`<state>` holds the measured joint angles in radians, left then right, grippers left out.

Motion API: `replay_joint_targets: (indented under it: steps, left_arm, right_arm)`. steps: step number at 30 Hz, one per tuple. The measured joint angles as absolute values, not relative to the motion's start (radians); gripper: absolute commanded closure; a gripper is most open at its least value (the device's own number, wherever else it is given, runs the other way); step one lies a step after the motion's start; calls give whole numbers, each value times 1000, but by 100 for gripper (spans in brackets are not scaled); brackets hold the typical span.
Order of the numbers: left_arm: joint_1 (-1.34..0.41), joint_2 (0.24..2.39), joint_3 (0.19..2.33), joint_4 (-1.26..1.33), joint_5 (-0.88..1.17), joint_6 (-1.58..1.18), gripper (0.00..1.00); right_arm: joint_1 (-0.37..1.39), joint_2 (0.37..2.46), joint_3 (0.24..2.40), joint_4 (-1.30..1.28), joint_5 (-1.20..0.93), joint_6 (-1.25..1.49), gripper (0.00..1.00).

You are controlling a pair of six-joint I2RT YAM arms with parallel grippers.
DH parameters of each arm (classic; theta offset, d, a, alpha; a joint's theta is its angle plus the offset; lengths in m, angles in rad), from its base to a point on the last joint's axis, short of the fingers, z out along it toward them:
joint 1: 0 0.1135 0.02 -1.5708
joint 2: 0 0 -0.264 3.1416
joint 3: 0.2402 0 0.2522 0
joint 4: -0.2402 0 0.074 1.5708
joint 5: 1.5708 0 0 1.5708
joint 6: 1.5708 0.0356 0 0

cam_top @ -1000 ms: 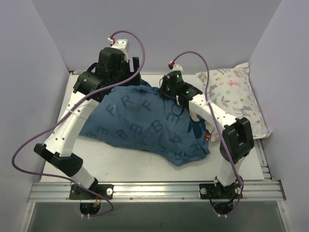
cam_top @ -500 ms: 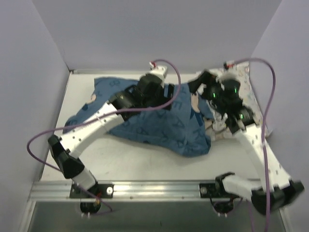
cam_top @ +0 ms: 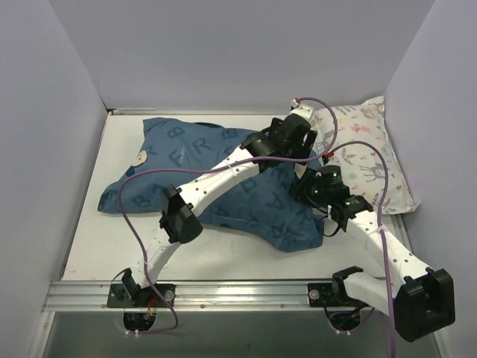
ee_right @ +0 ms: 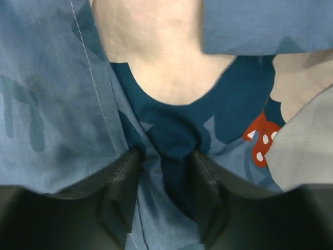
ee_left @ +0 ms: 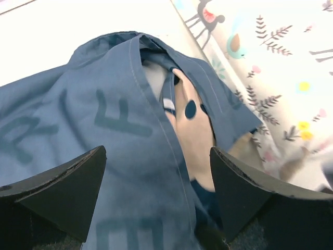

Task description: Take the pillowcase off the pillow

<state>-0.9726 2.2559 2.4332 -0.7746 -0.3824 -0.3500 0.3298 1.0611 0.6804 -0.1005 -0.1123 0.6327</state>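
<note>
Top external, catching the pillowcase [cam_top: 223, 179] sprawling across the table [cam_top: 223, 257] and bulging over the pillow hidden inside. Right wrist, looking straight down on the right gripper [ee_right: 166, 192], jaws closing around a dark fold of that blue fabric. Lying just to the right of those jaws, a red polka-dot bow [ee_right: 263, 138]; just ahead of them, a peach face print. Left wrist, showing the left gripper [ee_left: 156, 200] hanging with jaws spread wide above the case's stitched hem, gripping nothing, dark letters running between the fingers [ee_left: 67, 187]. Gaping just ahead of the left jaws, the case's mouth, baring peach print and a pale strip within, too tucked away for telling stuffing from lining. Sitting to the right of both sets of jaws, just beside the case's edge, the animal-print pillow [cam_top: 369, 153]. Stretching from the near left to the case's far right end, the left arm [cam_top: 216, 175].
</note>
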Motion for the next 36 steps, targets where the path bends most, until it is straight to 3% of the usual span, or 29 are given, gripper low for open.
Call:
replay_joint_targets:
  steps: [4,6,9,12,14,16,17,25,36]
  left_arm:
    - [-973,2325,2482,-817,-408,-323,11]
    - [-973,2332,2480,-837,-415,-311,11]
    - [-973,2333,2477,-846,-419,-302,14]
    - [-973,2333,2475,-848,-426,-296,37]
    - [-973,2333,2473,-854,-434,-293,65]
    - [-973,2332,2468,-862,-441,-289,77]
    - [-973,2332,2463,-864,-443,-288,84]
    - [-966,2249,2307,-865,-466,-303,88]
    - [-771,1843,1930,-864,-436,-365,87]
  right_arm:
    - [361,1045,656,-59,-90,663,67]
    - [373,1021,634,-40,-66,680,53]
    - [376,952,576,-14,-38,704,51]
    - [374,904,538,1,-23,726,51]
    - [373,895,530,8,-22,733,50]
    - [366,895,529,15,-21,734,53]
    - [364,896,529,18,-22,734,60]
    - [348,944,529,49,-43,738,100]
    - [306,965,530,66,-64,768,100]
